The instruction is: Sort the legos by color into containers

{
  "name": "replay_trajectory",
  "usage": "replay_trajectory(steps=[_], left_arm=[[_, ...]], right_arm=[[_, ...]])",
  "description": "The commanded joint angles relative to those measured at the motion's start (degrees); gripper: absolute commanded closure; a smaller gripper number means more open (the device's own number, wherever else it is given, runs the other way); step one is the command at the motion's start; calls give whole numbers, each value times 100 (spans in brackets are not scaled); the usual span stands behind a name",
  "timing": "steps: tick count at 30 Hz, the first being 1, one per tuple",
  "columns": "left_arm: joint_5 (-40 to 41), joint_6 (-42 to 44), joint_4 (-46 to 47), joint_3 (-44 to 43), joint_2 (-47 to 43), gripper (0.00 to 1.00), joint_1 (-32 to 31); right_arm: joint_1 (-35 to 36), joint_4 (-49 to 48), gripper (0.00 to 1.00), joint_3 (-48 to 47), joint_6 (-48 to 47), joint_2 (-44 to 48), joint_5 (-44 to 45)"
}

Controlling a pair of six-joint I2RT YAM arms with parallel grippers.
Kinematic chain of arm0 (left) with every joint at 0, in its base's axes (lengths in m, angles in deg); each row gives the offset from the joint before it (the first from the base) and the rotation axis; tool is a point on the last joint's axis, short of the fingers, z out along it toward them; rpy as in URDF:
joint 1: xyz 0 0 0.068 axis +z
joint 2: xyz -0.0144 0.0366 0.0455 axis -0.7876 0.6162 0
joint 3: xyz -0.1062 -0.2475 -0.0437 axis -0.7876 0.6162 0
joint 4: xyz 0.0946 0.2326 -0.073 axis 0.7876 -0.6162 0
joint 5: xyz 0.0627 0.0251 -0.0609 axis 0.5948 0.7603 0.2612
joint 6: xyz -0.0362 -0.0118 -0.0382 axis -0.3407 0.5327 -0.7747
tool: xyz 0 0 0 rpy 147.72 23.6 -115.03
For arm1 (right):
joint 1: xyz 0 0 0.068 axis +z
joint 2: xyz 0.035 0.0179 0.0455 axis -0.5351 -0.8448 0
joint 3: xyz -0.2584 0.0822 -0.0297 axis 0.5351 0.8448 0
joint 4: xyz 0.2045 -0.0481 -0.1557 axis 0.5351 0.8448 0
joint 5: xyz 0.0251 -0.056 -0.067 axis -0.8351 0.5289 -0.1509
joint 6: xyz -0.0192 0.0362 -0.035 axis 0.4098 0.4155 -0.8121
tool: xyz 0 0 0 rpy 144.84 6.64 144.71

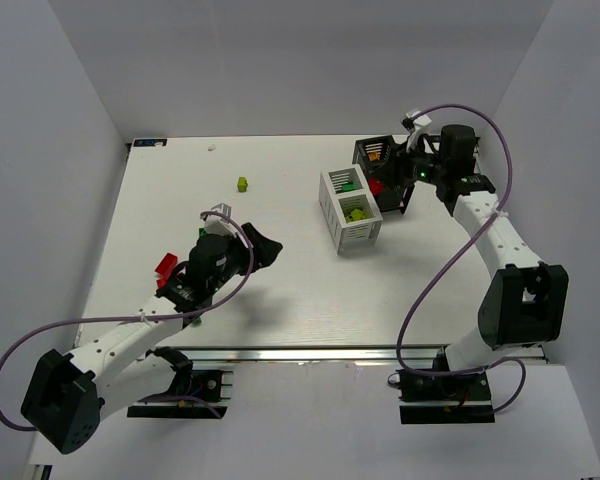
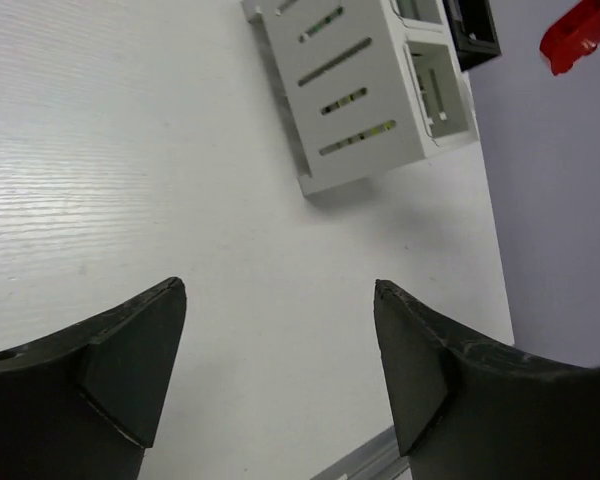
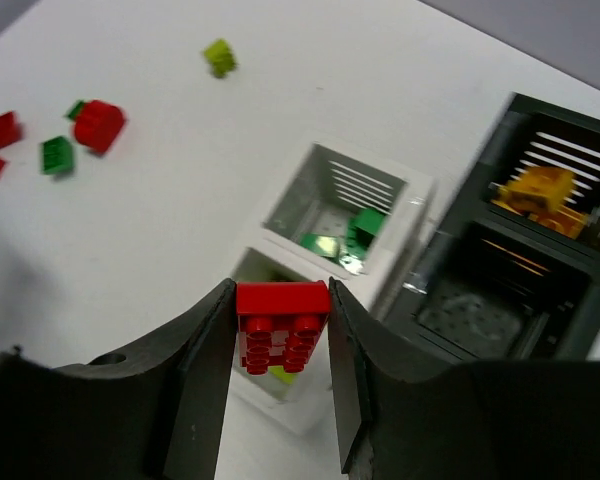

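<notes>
Two bins stood side by side: one white point(image 3: 320, 170), one black point(image 3: 450, 250). The right claw point(image 3: 280, 320) pinched one red brick point(image 3: 280, 298) above the white bin. The left claw point(image 2: 280, 340) was spread, holding nothing, over the worktop point(image 1: 300, 290). Orange bricks lay in the black bin.

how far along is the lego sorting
Partly done. Sorted: green bricks and lime bricks in the white bin's two compartments, orange bricks in the black bin. In hand: the right gripper holds a red brick above the bins. Left: a loose lime brick, loose red bricks and loose green bricks on the table.
</notes>
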Motion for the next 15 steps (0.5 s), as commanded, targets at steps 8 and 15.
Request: replay_trajectory(steps=[8,15], left_arm=[[1254,-164,-974,-94,-525,8,60],[1439,-199,-1167,-138,-604,6,86]], right_arm=[[-192,-583,100,-416,-483,-577,1749],[-184,-944,100,-732,-571,-1077,2153]])
